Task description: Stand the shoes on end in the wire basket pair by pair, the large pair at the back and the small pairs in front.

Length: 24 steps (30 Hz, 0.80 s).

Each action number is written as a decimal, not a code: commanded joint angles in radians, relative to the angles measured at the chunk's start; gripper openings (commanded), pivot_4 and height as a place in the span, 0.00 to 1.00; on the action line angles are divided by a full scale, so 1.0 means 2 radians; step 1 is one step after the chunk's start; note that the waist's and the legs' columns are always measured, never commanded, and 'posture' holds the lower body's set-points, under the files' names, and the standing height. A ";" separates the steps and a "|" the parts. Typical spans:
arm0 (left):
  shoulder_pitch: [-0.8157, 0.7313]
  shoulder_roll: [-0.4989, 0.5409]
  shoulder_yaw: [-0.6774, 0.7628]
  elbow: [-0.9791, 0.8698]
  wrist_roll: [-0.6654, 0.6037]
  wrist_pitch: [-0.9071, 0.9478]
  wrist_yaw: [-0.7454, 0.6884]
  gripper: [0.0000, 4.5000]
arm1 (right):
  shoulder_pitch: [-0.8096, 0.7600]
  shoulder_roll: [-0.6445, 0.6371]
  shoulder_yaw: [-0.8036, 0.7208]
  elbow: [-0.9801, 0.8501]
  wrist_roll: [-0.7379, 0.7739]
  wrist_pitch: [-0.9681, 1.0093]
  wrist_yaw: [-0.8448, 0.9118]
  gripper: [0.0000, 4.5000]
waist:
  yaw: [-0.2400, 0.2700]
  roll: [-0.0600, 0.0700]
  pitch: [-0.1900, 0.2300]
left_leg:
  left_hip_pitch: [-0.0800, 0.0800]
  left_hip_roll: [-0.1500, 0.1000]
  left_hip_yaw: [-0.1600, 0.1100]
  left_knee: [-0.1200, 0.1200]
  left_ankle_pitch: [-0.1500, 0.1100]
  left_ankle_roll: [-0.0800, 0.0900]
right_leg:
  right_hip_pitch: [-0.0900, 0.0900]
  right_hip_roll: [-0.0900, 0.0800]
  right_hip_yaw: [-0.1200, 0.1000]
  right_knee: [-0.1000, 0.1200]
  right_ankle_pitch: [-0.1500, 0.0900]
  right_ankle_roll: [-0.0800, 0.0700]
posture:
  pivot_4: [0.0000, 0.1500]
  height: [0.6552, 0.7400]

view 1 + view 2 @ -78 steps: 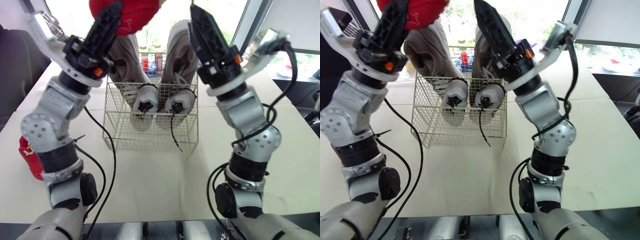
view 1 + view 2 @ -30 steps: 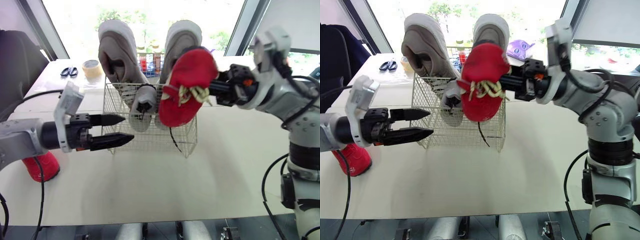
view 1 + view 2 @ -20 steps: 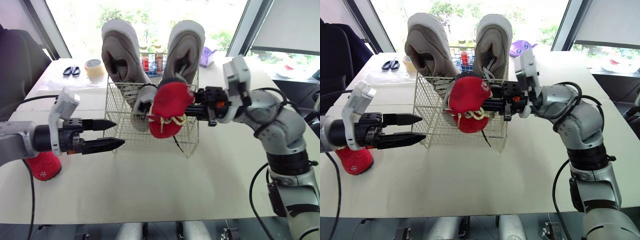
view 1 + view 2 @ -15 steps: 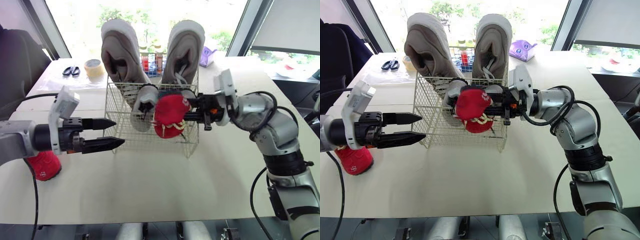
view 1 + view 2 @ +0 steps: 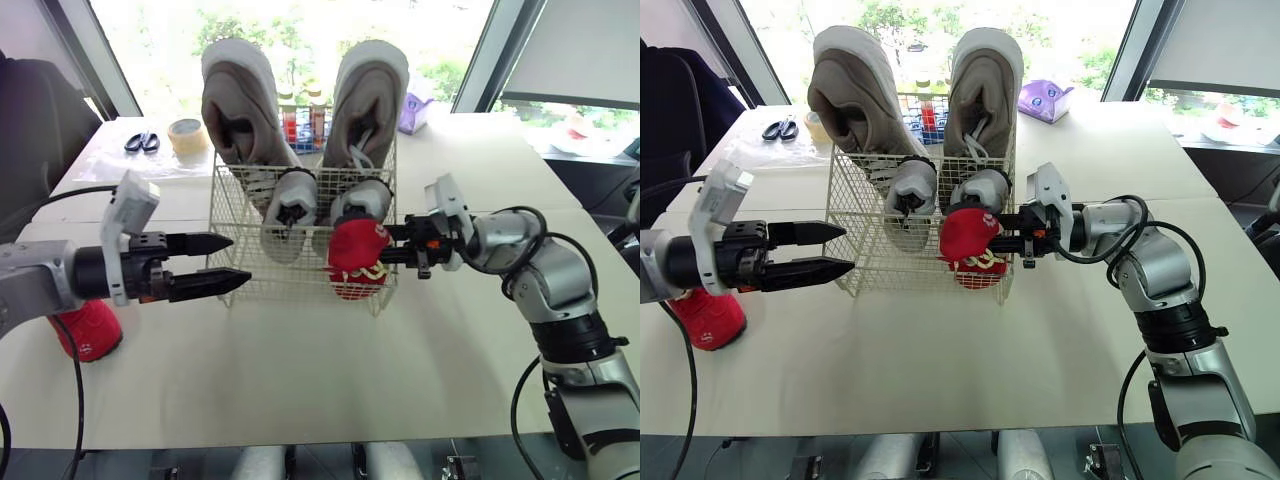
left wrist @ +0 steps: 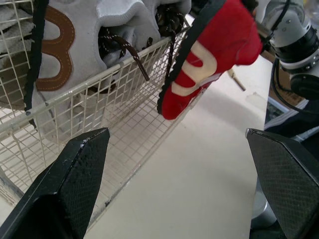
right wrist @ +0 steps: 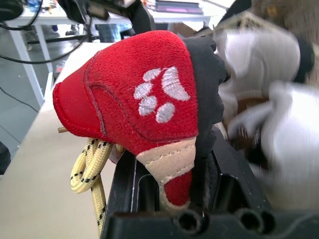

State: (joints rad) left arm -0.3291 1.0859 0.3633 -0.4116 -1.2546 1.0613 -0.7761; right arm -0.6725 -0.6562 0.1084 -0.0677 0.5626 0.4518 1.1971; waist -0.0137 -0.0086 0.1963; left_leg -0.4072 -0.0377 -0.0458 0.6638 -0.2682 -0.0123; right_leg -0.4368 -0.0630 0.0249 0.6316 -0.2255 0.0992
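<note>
My wire basket (image 5: 232,215) holds seemingly four grey shoes (image 5: 240,100). My right gripper (image 5: 1012,235) clamps a paw-print red shoe (image 5: 968,240), and my left gripper (image 5: 238,260) is spread apart.

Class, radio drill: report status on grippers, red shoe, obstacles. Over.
Right gripper shut on red shoe at wire basket's front-right corner. Left gripper open, empty. Second red shoe on table.

Table (image 5: 300,370): white, matte, several tops joined at seams.
Windows (image 5: 310,25): wide glazing behind the table, dark slanted frames, green trees outside.
Light: bright daylight from the back.
Roller blind (image 5: 580,50): pale, lowered, far right.
Chair (image 5: 30,150): dark, left edge.
</note>
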 commanded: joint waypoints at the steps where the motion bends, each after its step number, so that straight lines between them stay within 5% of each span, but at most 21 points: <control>1: -0.015 -0.003 -0.002 0.003 0.002 -0.002 0.000 1.00 | -0.010 0.010 -0.019 -0.002 0.003 -0.010 -0.004 0.22 | 0.000 0.000 0.000 | 0.000 0.000 0.000 0.000 0.000 0.000 | 0.000 0.000 0.000 0.000 0.000 0.000 | 1.00 1.00; 8: -0.020 -0.002 -0.003 0.011 0.006 0.000 -0.004 1.00 | -0.003 -0.015 -0.027 -0.037 0.013 0.023 0.003 0.95 | 0.000 0.000 0.000 | 0.000 0.000 0.000 0.000 0.000 0.000 | 0.000 0.000 0.000 0.000 0.000 0.000 | 1.00 1.00; 24: -0.022 -0.012 -0.019 0.017 0.037 -0.003 -0.024 1.00 | 0.017 -0.057 -0.070 -0.097 0.036 0.081 -0.027 0.95 | 0.000 0.000 0.000 | 0.000 0.000 0.000 0.000 0.000 0.000 | 0.000 0.000 0.000 0.000 0.000 0.000 | 1.00 1.00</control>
State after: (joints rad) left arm -0.3673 1.0592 0.3232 -0.3569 -1.1864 1.0632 -0.8076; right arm -0.6303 -0.7641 0.0135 -0.2170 0.5971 0.5966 1.1590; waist -0.0128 -0.0086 0.1963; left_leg -0.4071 -0.0377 -0.0461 0.6643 -0.2681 -0.0125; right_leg -0.4366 -0.0631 0.0249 0.6320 -0.2253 0.0991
